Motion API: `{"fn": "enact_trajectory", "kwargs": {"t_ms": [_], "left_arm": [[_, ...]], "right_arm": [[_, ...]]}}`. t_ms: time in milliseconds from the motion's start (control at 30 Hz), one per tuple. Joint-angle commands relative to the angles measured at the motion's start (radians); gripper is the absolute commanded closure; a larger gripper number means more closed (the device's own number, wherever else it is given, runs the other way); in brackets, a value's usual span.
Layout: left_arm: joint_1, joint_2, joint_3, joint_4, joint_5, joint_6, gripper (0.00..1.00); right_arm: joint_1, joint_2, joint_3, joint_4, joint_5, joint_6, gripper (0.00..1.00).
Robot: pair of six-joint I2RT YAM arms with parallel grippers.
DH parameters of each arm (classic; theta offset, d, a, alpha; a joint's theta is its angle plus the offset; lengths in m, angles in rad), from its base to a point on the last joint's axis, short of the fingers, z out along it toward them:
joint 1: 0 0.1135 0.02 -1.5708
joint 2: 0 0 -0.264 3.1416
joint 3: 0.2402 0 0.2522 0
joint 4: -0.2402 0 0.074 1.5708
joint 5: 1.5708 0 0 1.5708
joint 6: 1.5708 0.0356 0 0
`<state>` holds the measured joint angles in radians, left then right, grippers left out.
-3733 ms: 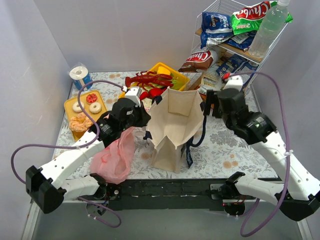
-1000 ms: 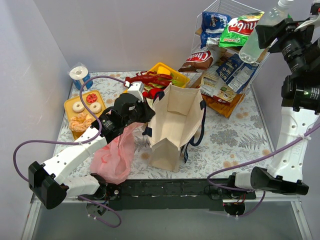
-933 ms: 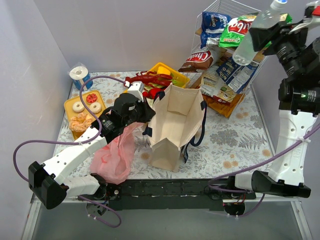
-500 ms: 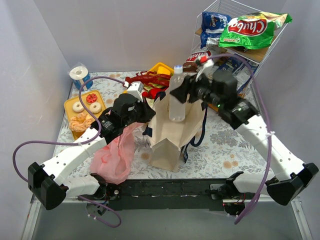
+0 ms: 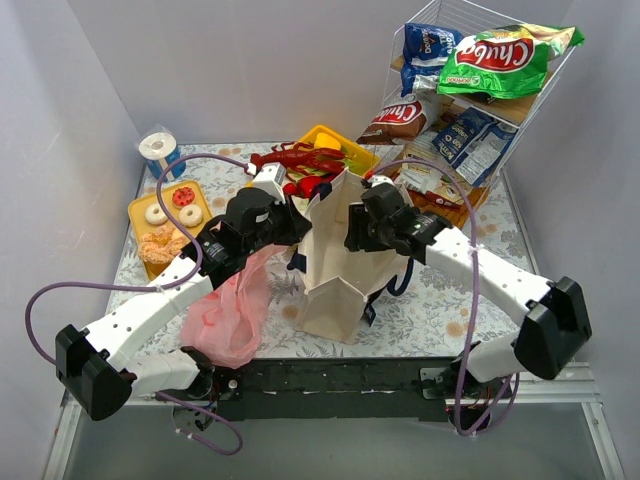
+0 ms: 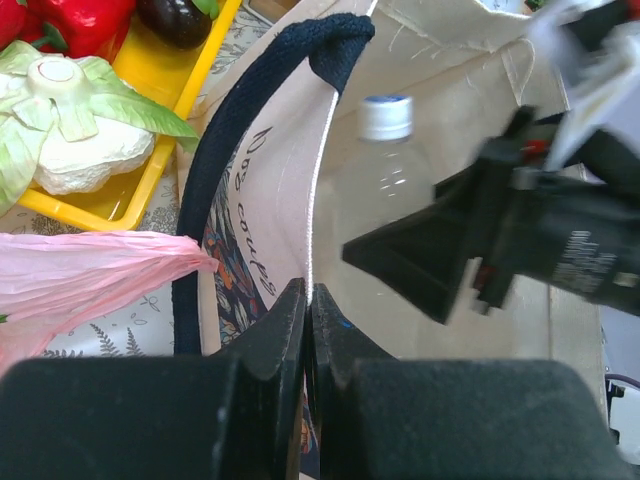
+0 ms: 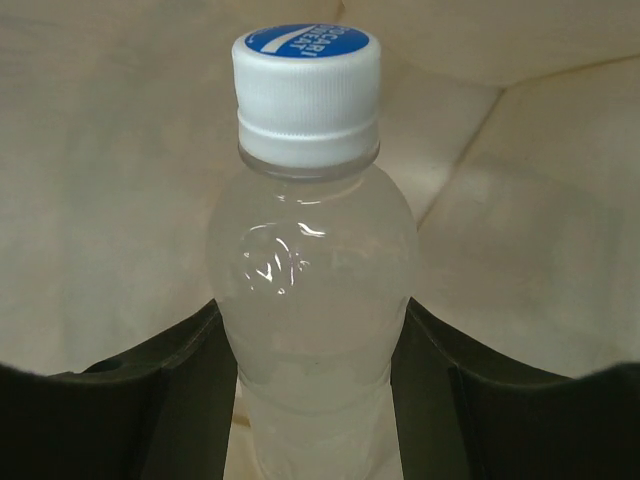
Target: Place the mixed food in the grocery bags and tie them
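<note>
The beige canvas tote [image 5: 335,295] stands open mid-table. My left gripper [image 5: 300,228] is shut on its left rim [image 6: 308,300], beside the navy strap handle [image 6: 240,130]. My right gripper [image 5: 352,238] reaches down into the tote and is opening around the clear plastic bottle [image 7: 310,280], white-and-blue cap up. The bottle [image 6: 390,170] and the right gripper [image 6: 480,250] also show inside the tote in the left wrist view. The pink plastic bag [image 5: 230,315] lies slumped left of the tote. Snack packets, among them a green one [image 5: 505,65], sit on the wire rack [image 5: 440,20].
A yellow tray [image 5: 358,160] behind the tote holds a red toy lobster and vegetables. An orange tray [image 5: 140,205] with donuts sits at the left. A paper roll in blue wrap [image 5: 158,150] stands at the back left.
My right arm took the bottle from the top of the rack, swung it over the tote and has lowered it inside. My left gripper has kept its hold on the tote's rim.
</note>
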<state>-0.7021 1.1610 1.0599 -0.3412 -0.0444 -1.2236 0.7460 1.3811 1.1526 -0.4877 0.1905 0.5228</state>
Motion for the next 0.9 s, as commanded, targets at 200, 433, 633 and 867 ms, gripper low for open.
{"fn": "enact_trajectory", "kwargs": {"t_ms": [200, 433, 633, 867], "left_arm": [[0.001, -0.038, -0.011, 0.038, -0.026, 0.004, 1.00], [0.003, -0.021, -0.003, 0.030, -0.015, 0.015, 1.00], [0.003, -0.011, 0.006, 0.030, -0.006, 0.032, 1.00], [0.003, -0.011, 0.006, 0.036, -0.005, 0.038, 1.00]], "right_arm": [[0.091, -0.146, 0.176, 0.112, 0.164, -0.105, 0.01], [0.108, -0.154, 0.519, 0.076, 0.477, -0.416, 0.01], [-0.078, -0.080, 0.725, 0.205, 0.587, -0.771, 0.01], [-0.310, -0.031, 0.796, 0.296, 0.517, -0.920, 0.01]]}}
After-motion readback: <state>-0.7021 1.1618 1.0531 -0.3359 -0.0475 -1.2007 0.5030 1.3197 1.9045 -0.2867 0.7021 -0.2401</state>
